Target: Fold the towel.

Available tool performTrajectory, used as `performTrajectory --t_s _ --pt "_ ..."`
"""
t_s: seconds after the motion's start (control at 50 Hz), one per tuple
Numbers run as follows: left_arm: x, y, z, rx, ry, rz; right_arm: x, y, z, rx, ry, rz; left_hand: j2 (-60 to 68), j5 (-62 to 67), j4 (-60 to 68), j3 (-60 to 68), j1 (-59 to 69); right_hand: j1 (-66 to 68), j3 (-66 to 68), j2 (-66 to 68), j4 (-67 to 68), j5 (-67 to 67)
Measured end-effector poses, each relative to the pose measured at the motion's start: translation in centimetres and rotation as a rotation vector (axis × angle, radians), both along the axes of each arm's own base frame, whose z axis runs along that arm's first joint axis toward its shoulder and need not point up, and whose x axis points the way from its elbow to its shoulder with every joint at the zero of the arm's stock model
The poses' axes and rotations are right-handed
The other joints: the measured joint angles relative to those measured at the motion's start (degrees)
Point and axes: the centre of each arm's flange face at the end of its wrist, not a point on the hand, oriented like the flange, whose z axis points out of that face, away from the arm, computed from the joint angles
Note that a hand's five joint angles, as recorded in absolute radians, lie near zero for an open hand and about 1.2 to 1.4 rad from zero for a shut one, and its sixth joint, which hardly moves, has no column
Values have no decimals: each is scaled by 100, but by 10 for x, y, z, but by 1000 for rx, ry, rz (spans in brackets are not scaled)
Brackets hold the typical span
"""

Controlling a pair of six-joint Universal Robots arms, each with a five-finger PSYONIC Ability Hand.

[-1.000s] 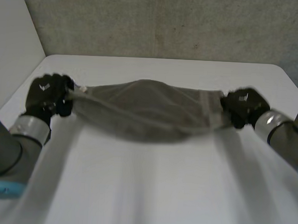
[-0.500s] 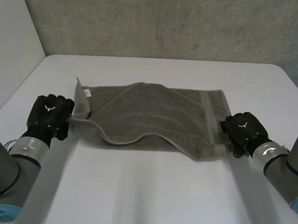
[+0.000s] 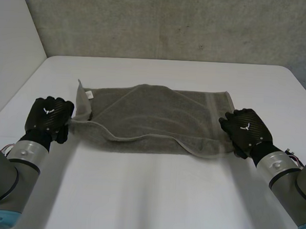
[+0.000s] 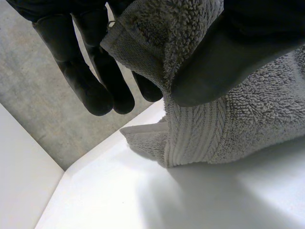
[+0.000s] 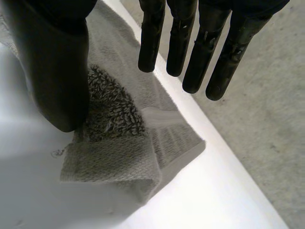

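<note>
**Head view: towel doubled across the table, a hand at each short end**

We see the grey towel (image 3: 152,119) lying folded in half across the middle of the white table (image 3: 154,196), the near edge of its upper layer running in a loose wave. The left hand (image 3: 49,118) sits at the towel's left end and the right hand (image 3: 244,130) at its right end. From this camera both hands show us their backs, so what goes on under the palms is hidden. Just beside the left hand a flap of towel stands up off the table, with a small white tag (image 3: 89,95) on it. A concrete wall (image 3: 173,23) rises behind the table and a white panel (image 3: 13,40) stands along its left side.

The left wrist view shows what the head view hides. The thumb (image 4: 238,62) presses a thick fold of towel against the fingers (image 4: 81,76), so we read this hand as grasping the towel's left corner, which is held above the table. The palm itself is cut off.

In the right wrist view the fingers (image 5: 152,38) are straight and spread, clear of the cloth below them. The thumb (image 5: 57,71) hangs over the towel's right corner, and we cannot tell whether its tip touches. This hand has let go, and the doubled corner lies flat on the table.
</note>
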Motion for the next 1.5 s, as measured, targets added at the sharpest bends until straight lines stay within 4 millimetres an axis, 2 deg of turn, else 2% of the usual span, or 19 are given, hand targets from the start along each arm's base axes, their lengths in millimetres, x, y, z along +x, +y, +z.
performTrajectory --t_s 0.16,0.38,0.52,0.64,0.72,0.8,0.92,1.0,1.06,1.22,1.5 --pt "0 0 2 -6 1 0 0 -2 6 -34 -2 -10 0 0 0 0 0 39 11 1 11 89" --pt "0 1 1 -3 1 0 -2 -7 -3 -6 13 -55 0 0 0 0 0 140 54 14 18 211" --pt "0 1 1 -3 1 0 9 4 -7 9 25 -24 0 0 0 0 0 198 136 15 92 269" --pt "0 1 1 -3 1 0 23 18 -22 72 67 30 0 0 0 0 1 198 136 15 92 270" --pt "0 1 1 -3 1 1 25 19 -28 99 89 26 0 0 0 0 19 198 136 15 92 269" --pt "0 1 1 -3 1 1 21 10 -14 53 67 -10 0 0 0 0 20 197 136 15 92 269" --pt "0 1 1 -4 1 0 14 -3 19 -47 -52 -68 0 0 0 0 21 197 136 15 92 269" --pt "0 1 1 -3 1 0 14 -3 25 -40 -115 -74 0 0 0 0 21 197 136 16 92 269" --pt "0 1 1 -3 1 -1 15 0 21 -10 -121 -69 0 0 0 0 21 198 136 15 92 269" --pt "0 1 1 -3 0 -1 17 13 -8 134 -25 -41 0 0 0 0 21 190 136 15 91 239" --pt "0 1 1 -2 0 -1 27 22 -21 190 16 -14 0 0 0 0 21 181 125 6 80 205"
